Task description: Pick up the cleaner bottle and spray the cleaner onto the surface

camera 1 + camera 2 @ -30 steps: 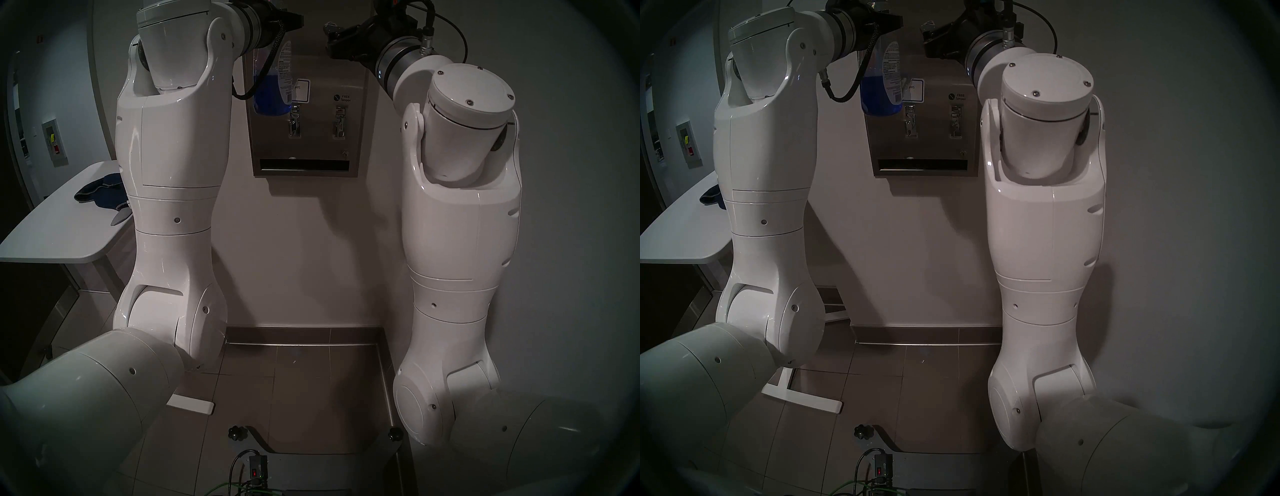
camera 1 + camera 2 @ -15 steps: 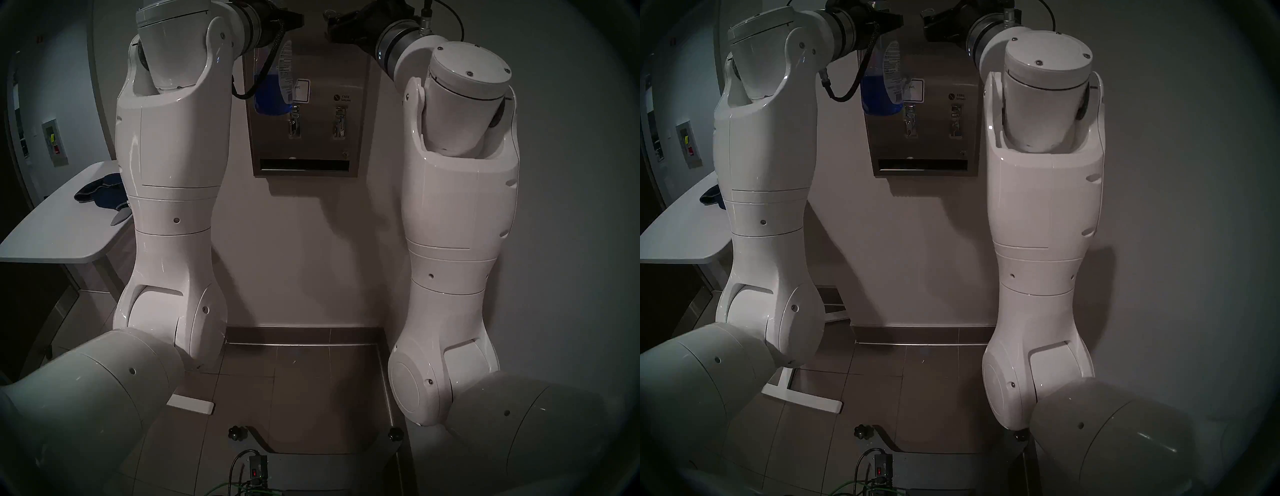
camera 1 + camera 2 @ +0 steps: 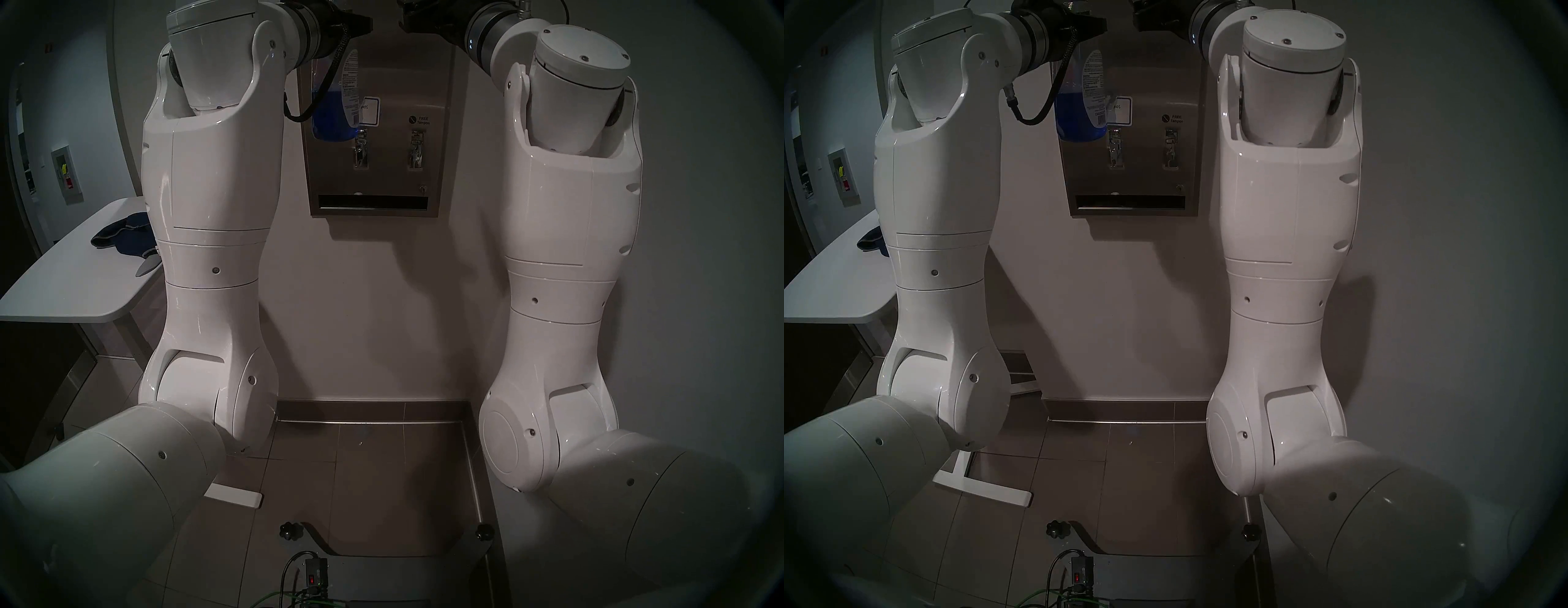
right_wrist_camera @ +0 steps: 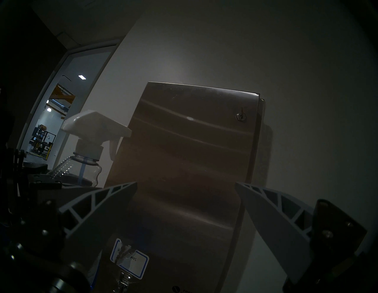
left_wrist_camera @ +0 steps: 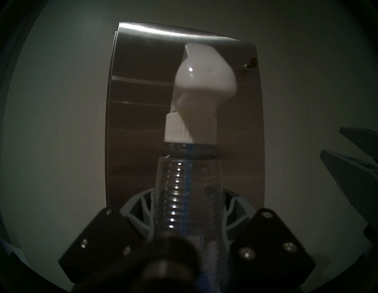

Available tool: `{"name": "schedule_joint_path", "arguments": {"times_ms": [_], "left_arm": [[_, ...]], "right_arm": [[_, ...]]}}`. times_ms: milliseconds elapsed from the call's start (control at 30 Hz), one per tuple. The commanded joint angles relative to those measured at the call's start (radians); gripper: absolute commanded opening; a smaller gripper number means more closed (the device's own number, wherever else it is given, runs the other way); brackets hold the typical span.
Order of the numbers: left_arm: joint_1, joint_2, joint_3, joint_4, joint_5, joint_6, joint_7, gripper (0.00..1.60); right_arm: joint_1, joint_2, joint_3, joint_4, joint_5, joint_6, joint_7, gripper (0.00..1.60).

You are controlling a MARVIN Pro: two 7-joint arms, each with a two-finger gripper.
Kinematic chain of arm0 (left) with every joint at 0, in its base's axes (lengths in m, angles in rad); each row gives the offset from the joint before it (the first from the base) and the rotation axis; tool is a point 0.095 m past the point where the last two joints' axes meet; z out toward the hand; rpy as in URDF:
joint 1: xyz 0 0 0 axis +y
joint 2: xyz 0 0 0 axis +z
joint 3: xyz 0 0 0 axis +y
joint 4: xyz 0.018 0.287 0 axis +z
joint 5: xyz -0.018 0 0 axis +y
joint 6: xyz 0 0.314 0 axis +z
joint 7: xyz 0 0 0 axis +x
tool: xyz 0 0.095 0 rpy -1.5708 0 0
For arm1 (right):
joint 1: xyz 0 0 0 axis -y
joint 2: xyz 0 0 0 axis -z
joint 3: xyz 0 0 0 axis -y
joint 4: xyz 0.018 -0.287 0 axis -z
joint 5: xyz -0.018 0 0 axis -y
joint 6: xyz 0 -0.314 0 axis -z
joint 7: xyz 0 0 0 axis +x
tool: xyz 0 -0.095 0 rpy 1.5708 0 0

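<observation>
My left gripper (image 5: 188,204) is shut on the ribbed neck of the cleaner bottle (image 5: 184,184) and holds it upright, high in front of the stainless-steel dispenser (image 3: 403,85). The bottle's white trigger head (image 5: 204,73) points at the steel front (image 5: 141,102). Blue cleaner (image 3: 331,121) fills the lower bottle. My right gripper (image 4: 186,184) is open and empty, to the right of the bottle, facing the dispenser's upper front (image 4: 184,153). The trigger head (image 4: 96,124) lies to its left. I see no foamy streak on the steel.
A white table (image 3: 63,293) stands at the left with a dark blue cloth (image 3: 123,237) on it. The dispenser has two lever knobs (image 3: 360,148), a blue-edged sticker (image 4: 131,259), a keyed lock (image 4: 240,116) and a dark slot (image 3: 373,201). White wall surrounds it.
My right arm has risen, and its gripper now sits higher, at the top edge of the head views. The left arm and the bottle have stayed still.
</observation>
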Motion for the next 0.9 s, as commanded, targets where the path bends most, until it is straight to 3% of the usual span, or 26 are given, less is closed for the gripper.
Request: {"name": "schedule_joint_path", "arguments": {"times_ms": [0,867], "left_arm": [[-0.053,0.000,0.001,-0.034,0.001,-0.006,-0.001,0.00],[-0.040,-0.001,0.001,-0.035,-0.014,-0.006,0.013,0.00]], "right_arm": [[0.108,0.000,0.009,0.031,0.018,-0.018,0.039,1.60],[0.295,-0.016,0.103,0.300,0.153,-0.016,0.210,1.60]]}}
